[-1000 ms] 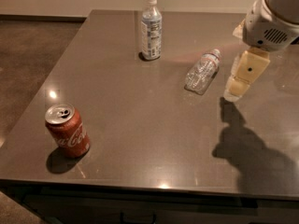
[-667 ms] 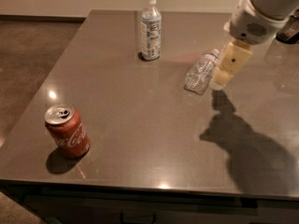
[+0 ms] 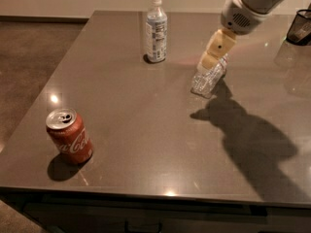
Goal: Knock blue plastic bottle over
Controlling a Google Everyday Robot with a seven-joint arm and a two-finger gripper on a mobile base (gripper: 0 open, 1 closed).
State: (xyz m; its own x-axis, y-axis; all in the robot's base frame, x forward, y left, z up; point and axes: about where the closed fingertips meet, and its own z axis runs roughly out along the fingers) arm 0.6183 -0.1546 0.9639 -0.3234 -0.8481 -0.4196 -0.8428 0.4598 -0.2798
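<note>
The blue plastic bottle (image 3: 156, 29) stands upright at the far middle of the dark table (image 3: 146, 130). It is clear with a white cap and a pale blue-and-white label. My gripper (image 3: 209, 62) hangs from the arm at the upper right, to the right of the bottle and well apart from it. It is just above a small clear ribbed bottle (image 3: 208, 77) that lies on its side, and partly hides it.
A red cola can (image 3: 69, 136) stands upright near the front left edge. A black mesh holder (image 3: 300, 27) sits at the far right edge. The arm's shadow falls across the right half of the table.
The gripper has moved left and farther over the table, from right of the ribbed bottle to above it. The bottles and the can have not moved.
</note>
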